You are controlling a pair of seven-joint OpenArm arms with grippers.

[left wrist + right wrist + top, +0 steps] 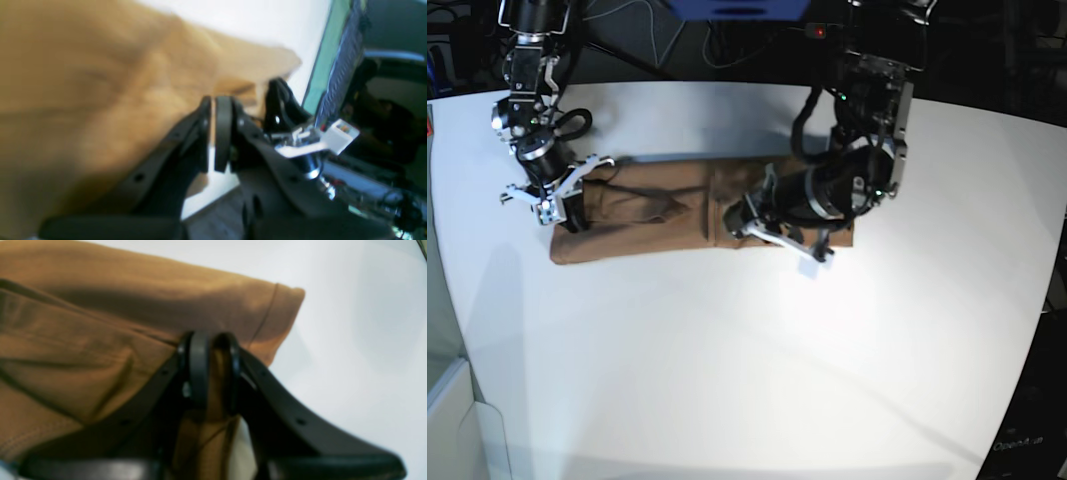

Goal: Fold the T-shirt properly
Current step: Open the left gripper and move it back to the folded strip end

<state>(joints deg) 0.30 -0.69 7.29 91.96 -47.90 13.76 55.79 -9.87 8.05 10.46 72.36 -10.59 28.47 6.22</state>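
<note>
A white desk (747,380) fills most of the base view, its top smooth and rounded at the near right edge. Beyond its far edge, dark cables (642,35) lie against a dim background, with a blue panel (737,8) at the top centre and a small red light (819,32) just right of it. In the left wrist view, a green strip (325,56) and a dark ribbed panel (347,63) stand past the desk's right edge.

The right gripper (213,370) points down at the left of the base view, its jaws pinched on a fold of brown cloth. The left gripper (217,133) (jaws pressed together) reaches down at a slant, forearm steep.
</note>
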